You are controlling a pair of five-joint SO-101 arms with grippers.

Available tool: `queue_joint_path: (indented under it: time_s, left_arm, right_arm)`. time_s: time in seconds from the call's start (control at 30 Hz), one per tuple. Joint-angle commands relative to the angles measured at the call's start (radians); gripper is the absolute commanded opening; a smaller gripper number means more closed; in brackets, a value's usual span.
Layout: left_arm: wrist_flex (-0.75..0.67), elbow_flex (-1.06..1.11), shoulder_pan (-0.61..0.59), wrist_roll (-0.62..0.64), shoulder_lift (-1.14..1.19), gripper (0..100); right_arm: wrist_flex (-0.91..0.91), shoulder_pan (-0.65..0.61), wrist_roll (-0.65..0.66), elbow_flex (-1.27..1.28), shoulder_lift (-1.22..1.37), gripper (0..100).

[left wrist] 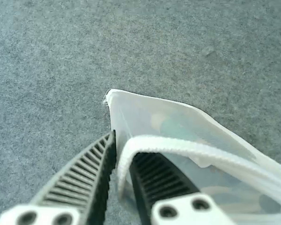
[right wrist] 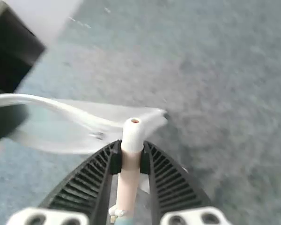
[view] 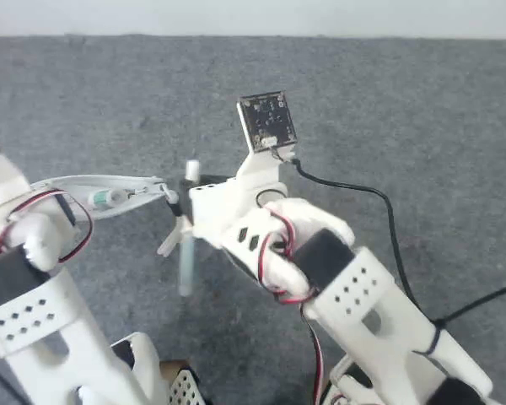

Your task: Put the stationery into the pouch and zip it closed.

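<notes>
In the high view, the left arm occupies the left side of the grey table surface. The left gripper is clamped on the white rim of the translucent pouch, one finger on each side of the rim. The pouch extends from that arm toward the centre of the table, and a greenish item is visible through its wall. Just beside the free end of the pouch is the pen, which has a white cap and a pale body. Contact between pen and pouch cannot be determined. The right gripper is closed on the barrel of the pen, below its cap. The right arm enters from the lower right, with a black cable behind it.
</notes>
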Motion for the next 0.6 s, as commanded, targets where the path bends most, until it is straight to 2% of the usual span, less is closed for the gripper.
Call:
queue_joint_path:
  time_s: [0.0,0.57]
  left_arm:
    - [-0.025,-0.002,0.014,0.012,-0.002,1]
    - [-0.028,-0.002,0.015,0.015,-0.002,1]
  right_arm:
    - [-0.073,-0.028,0.012,-0.005,-0.074,0.6]
    - [-0.438,-0.024,0.018,-0.002,-0.150,0.6]
